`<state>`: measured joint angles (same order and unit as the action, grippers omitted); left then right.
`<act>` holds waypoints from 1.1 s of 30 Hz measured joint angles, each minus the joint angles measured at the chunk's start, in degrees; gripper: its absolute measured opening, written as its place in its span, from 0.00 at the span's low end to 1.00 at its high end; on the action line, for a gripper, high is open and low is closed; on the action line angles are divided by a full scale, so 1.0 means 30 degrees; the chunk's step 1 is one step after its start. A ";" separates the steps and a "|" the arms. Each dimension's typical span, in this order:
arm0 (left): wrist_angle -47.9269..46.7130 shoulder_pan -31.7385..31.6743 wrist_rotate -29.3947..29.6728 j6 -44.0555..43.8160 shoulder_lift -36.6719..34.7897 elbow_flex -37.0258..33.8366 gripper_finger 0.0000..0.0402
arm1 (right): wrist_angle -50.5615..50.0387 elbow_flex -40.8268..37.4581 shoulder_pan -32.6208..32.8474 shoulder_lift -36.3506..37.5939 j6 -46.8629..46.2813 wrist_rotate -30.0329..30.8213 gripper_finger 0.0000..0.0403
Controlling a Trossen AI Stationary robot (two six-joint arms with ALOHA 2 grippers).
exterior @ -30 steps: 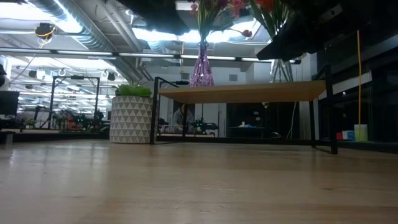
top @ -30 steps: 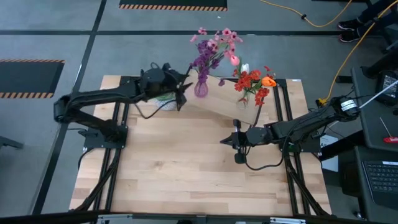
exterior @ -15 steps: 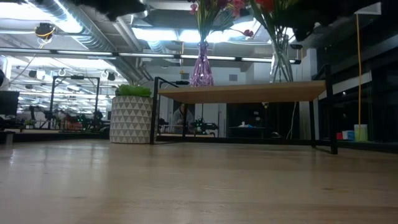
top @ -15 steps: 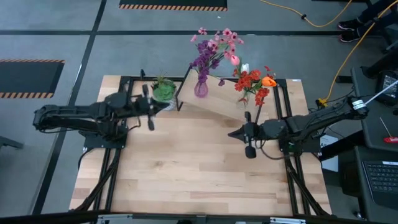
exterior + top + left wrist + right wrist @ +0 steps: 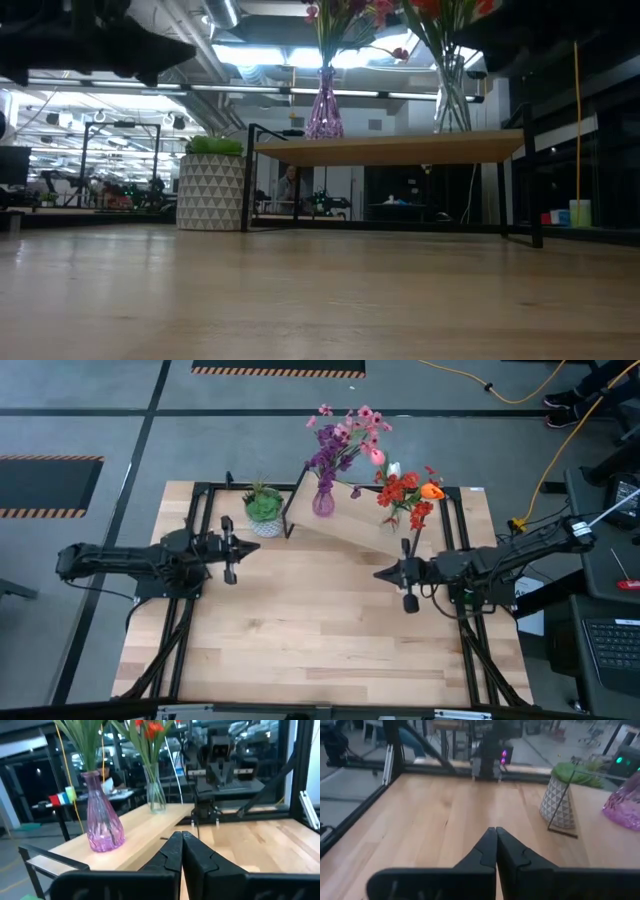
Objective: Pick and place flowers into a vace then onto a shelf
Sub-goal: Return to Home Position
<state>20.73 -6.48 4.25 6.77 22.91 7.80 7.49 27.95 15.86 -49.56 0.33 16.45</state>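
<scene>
Retracting | left tool [image 5: 252,547], right tool [image 5: 380,573] drawn back from shelf [image 5: 350,525], both clenched empty | flowers [image 5: 345,438] shelved; task judged complete

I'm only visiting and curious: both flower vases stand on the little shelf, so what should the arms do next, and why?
Probably pull both arms back to rest. The pink vase and the transparent vase stand on the shelf, and the left tool and right tool are shut and hold nothing.
</scene>
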 joint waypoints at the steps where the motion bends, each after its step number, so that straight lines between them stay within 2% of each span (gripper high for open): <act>1: -0.0147 -0.0024 -0.0012 -0.0002 -0.0582 -0.0225 0.00 | 0.0690 -0.0454 0.0000 0.0164 0.0008 0.0002 0.01; 8: -0.0400 -0.0036 0.0616 0.0286 -0.4305 -0.1960 0.00 | 0.3744 -0.3591 -0.0065 0.2577 0.0003 0.0000 0.01; 13: -0.1521 -0.0049 0.2022 0.1039 -0.6270 -0.2443 0.01 | 0.3388 -0.4630 -0.0303 0.5555 0.0122 0.0000 0.01; 15: -0.2547 -0.0050 0.2130 0.0549 -0.6797 -0.2444 0.00 | 0.2021 -0.4745 -0.0490 0.6918 0.0602 0.0000 0.01; 19: -0.4027 -0.0043 0.1894 -0.0406 -0.7387 -0.2444 0.00 | -0.0404 -0.4762 -0.0954 0.9771 0.0549 0.0000 0.01; 24: -0.4444 -0.0043 0.2136 -0.0512 -0.7409 -0.2444 0.00 | -0.2837 -0.4768 -0.0976 1.2602 0.0425 -0.0125 0.01; 28: -0.4517 -0.0043 0.2339 -0.0301 -0.7387 -0.2444 0.01 | -0.1072 -0.6218 -0.0976 1.3480 0.1173 -0.0987 0.01; 33: -0.4609 -0.0036 0.2557 -0.0281 -0.7387 -0.2444 0.00 | 0.0880 -0.8503 -0.0996 1.4211 0.1967 -0.1013 0.01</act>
<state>6.90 -6.59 11.92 5.93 0.75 0.47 10.12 2.44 12.87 -6.93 6.23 13.41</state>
